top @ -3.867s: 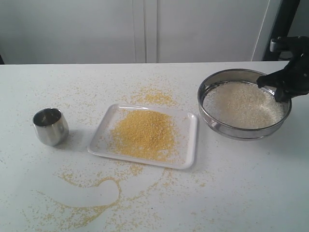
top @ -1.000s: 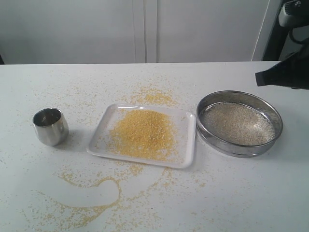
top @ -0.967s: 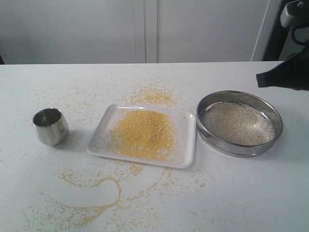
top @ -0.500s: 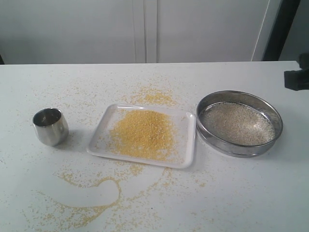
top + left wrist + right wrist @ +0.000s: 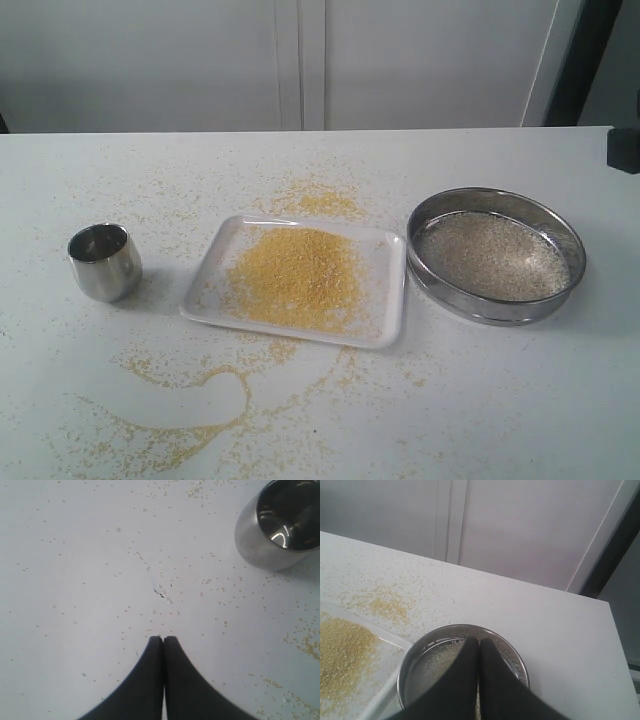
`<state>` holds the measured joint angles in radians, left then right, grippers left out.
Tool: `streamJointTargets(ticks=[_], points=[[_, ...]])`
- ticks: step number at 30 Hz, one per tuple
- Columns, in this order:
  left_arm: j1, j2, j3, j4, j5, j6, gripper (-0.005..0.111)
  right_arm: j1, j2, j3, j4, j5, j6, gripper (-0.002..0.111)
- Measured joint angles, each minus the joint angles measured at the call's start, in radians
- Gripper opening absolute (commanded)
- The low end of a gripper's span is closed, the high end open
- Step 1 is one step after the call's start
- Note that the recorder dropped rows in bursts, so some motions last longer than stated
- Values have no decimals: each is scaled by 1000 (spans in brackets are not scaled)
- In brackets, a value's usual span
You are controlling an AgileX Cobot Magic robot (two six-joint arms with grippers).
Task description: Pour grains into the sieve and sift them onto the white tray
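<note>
**Right arm (image 5: 626,150) backs off; sieve (image 5: 470,305) parked beside the tray (image 5: 212,300)**

Since a second ago the right arm has risen and drawn back from the sieve. Only a dark corner of it shows in the exterior view. Sieve, tray and cup (image 5: 104,262) have not shifted.

The sieve sits flat near the right edge, just beside the tray; whether the two rims touch cannot be told. It was likely set aside there to keep the pale, coarse bits (image 5: 492,255) left on its mesh apart from the fine yellow grains (image 5: 298,275) heaped in the middle of the tray. That split suggests the sifting is done. The cup stands upright near the left edge, out of the way.

The right claw (image 5: 479,641) is pressed together and grips nothing. It is held up away from the sieve, clear of the rim. The left claw (image 5: 163,640) is likewise pressed together and empty, over bare tabletop near the cup.

Neither claw appears in the exterior view, and the left arm is out of it entirely. In the right wrist view the claw's fingers (image 5: 495,680) cover part of the sieve. The cup's shiny inside reflects too much to tell whether grains remain. Spilled yellow meal lies beyond the tray's far side and in thin arcs toward the near edge.
</note>
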<state>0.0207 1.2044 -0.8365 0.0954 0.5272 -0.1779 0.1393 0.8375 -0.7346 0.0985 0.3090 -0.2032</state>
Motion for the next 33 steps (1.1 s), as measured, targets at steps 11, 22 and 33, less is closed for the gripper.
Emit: streamJointTargets(ticks=[11, 22, 33], points=[[0, 0, 0, 0, 0, 0, 0, 0, -337, 179, 1, -60, 36, 0], [0, 0, 0, 0, 0, 0, 0, 0, -475, 198, 30, -3, 58, 0], [0, 0, 0, 0, 0, 0, 0, 0, -577, 285, 33, -5, 126, 0]])
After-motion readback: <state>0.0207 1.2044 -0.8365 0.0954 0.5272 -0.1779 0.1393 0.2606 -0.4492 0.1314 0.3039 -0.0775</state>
